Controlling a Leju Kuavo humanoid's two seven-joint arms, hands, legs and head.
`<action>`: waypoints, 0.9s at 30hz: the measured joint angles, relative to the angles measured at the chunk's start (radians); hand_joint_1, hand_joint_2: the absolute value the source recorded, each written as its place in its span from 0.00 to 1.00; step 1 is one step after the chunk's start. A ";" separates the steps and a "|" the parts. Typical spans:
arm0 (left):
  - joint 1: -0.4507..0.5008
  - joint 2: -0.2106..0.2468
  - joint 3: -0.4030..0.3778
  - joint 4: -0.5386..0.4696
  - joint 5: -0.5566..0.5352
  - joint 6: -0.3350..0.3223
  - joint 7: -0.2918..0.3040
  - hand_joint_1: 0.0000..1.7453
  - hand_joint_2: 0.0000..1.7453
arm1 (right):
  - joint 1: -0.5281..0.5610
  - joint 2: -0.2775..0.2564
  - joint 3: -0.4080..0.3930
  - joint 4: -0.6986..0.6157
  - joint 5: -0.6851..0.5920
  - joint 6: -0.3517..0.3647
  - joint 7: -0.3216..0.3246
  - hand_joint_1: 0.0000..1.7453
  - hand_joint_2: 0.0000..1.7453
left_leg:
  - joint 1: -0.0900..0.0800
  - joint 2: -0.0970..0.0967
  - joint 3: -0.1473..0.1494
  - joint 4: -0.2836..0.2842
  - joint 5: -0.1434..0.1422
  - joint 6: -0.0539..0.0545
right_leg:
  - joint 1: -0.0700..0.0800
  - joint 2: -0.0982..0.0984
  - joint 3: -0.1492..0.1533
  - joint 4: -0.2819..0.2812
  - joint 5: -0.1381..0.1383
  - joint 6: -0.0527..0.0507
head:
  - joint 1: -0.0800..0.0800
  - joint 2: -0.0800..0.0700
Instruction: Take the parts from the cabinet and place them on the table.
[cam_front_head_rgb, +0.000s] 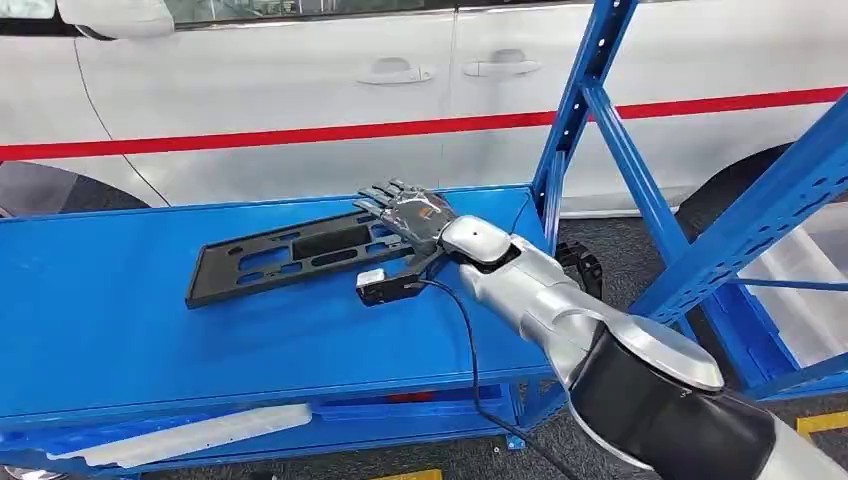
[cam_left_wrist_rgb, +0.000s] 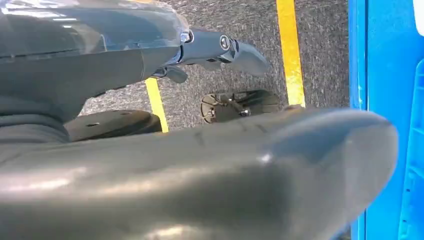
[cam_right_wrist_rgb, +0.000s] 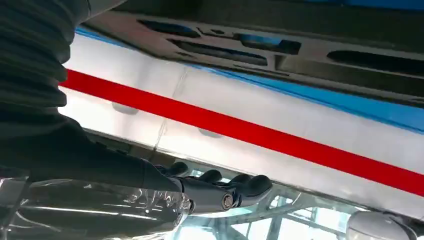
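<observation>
Here the right hand (cam_front_head_rgb: 408, 214) reaches over the blue worktop (cam_front_head_rgb: 100, 320), its dark fingers (cam_front_head_rgb: 385, 194) stretched out flat and slightly apart, lying over the near end of the part (cam_front_head_rgb: 290, 258). Whether the fingers press on the part or float just above it cannot be told from the head view. In the right wrist view the fingers (cam_right_wrist_rgb: 240, 184) extend side by side, straight, with nothing clasped in them. The silver arm (cam_front_head_rgb: 540, 300) comes in from the lower right, with a small camera block (cam_front_head_rgb: 385, 285) and a black cable (cam_front_head_rgb: 470, 350) at the wrist.

The part is a flat, black, long plastic panel, pierced with several long slots and smaller openings, lying flat on the worktop and angled slightly. In the right wrist view the same part (cam_right_wrist_rgb: 250, 45) shows its slots close up.

The left hand (cam_left_wrist_rgb: 220, 47) hangs over grey carpeted floor (cam_left_wrist_rgb: 240, 25) marked with yellow lines (cam_left_wrist_rgb: 291, 55); its fingers point outward with nothing in them.

Behind the worktop stands a white car (cam_front_head_rgb: 300, 80) with a red stripe (cam_front_head_rgb: 300, 132). To the right rises a blue rack frame (cam_front_head_rgb: 610, 140). On the lower shelf under the worktop lies a pale grey strip (cam_front_head_rgb: 190, 435).
</observation>
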 joint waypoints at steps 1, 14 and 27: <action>0.000 0.000 0.000 0.000 -0.001 0.000 0.000 0.00 0.00 | 0.003 0.000 0.000 0.000 0.000 -0.001 0.002 0.00 1.00 | 0.000 0.000 0.000 0.000 0.000 0.000 | 0.000 0.000 0.000 0.000 0.000 0.000 | 0.000 0.000; 0.001 0.000 0.000 0.000 -0.003 0.000 -0.004 0.00 0.00 | 0.006 -0.008 0.001 0.000 -0.008 0.001 0.008 0.00 1.00 | 0.000 0.000 0.000 0.000 0.000 0.000 | 0.000 0.000 0.000 0.000 0.000 0.000 | 0.000 0.000; 0.000 0.000 -0.001 0.000 -0.012 -0.010 0.007 0.00 0.00 | 0.072 -0.016 0.017 0.000 -0.017 -0.002 0.044 0.00 1.00 | 0.000 0.000 0.000 0.000 0.000 0.000 | 0.000 0.000 0.000 0.000 0.000 0.000 | 0.000 0.000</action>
